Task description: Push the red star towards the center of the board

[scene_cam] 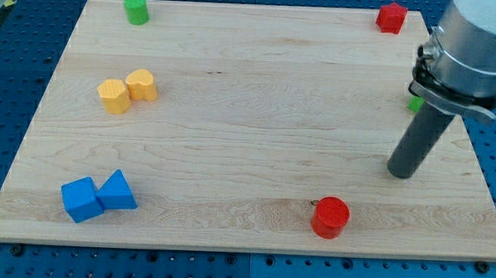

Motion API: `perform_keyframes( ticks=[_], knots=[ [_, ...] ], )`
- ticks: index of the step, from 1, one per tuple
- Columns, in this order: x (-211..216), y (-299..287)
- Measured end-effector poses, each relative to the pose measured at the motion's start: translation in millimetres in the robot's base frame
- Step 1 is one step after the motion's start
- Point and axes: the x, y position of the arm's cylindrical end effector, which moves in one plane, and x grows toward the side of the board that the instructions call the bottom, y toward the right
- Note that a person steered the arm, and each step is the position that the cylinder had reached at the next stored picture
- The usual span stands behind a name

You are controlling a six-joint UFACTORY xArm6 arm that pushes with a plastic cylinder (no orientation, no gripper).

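Observation:
The red star (392,17) sits at the view's top right corner of the wooden board (249,122). My tip (402,173) rests on the board at the view's right, well below the red star and above right of a red cylinder (330,217). A green block (415,103) is mostly hidden behind the rod, just above the tip; its shape cannot be made out.
A green cylinder (136,9) stands at the top left. Two yellow blocks (114,96) (141,85) touch at the left. A blue cube (81,200) and a blue triangular block (117,190) touch at the bottom left.

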Motion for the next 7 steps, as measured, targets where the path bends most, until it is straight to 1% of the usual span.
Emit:
perform_keyframes(
  ticks=[2,3,5,6,7],
  knots=[
    [3,0],
    [30,0],
    [42,-2],
    [51,-29],
    [73,-26]
  ],
)
